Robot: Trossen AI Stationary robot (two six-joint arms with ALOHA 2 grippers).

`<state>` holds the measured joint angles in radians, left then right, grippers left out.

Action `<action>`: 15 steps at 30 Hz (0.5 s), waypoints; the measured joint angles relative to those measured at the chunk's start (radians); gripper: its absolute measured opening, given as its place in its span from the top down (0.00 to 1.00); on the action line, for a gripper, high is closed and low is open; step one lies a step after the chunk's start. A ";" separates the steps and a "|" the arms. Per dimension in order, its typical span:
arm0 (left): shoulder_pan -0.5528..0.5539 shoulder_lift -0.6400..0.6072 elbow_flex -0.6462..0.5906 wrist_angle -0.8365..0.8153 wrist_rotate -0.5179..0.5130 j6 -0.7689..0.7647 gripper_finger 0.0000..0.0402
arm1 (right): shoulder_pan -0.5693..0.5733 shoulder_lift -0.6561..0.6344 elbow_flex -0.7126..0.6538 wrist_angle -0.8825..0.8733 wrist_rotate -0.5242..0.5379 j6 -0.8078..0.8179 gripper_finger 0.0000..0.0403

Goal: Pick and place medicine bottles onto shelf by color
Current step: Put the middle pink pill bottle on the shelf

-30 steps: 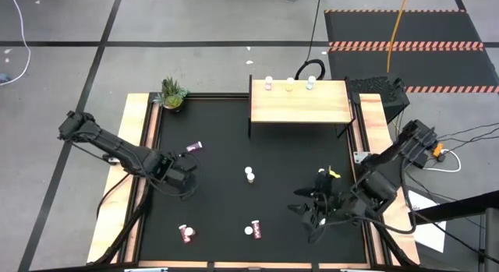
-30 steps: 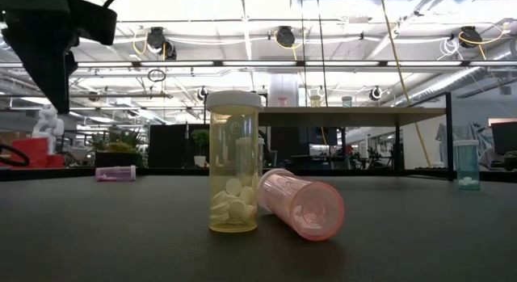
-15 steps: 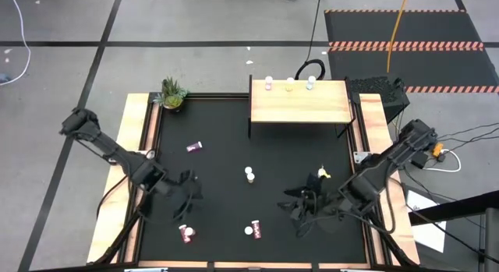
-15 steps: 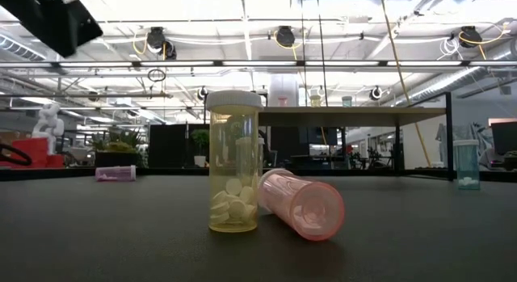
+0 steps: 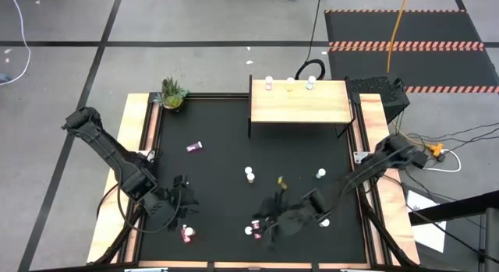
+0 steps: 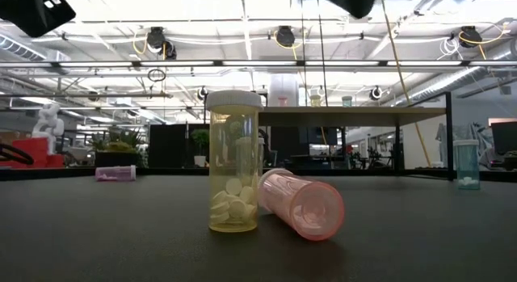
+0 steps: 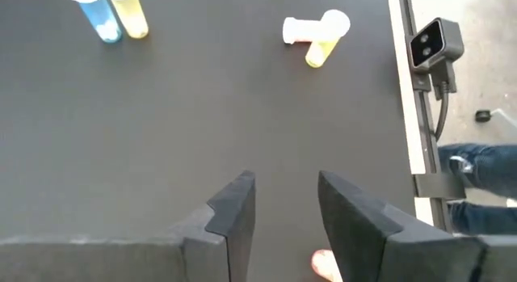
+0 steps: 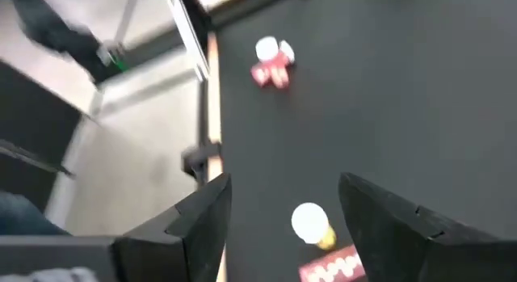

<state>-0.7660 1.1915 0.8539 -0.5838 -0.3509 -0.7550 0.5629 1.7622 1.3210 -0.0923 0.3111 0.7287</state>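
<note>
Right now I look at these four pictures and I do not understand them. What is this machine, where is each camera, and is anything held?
It is a robot: two dark arms at a black table, each ending in a two-finger gripper. One picture looks straight down, one looks level across the table top, and two come from cameras on the wrists. Small medicine bottles are scattered on the table; three stand on the pale wooden shelf, and a potted plant sits in a corner. The left gripper is open above a reddish bottle. The right gripper, also open, is above an upright yellow bottle and a lying pink bottle. Nothing is held.
</note>
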 joint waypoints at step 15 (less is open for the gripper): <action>-0.035 0.000 0.000 -0.080 -0.112 -0.063 0.66 | 0.046 0.010 0.044 -0.341 0.019 -0.156 0.45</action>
<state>-0.8013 1.1915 0.8539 -0.6642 -0.4631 -0.8179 0.6086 1.7723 1.3651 -0.4335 0.3301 0.5731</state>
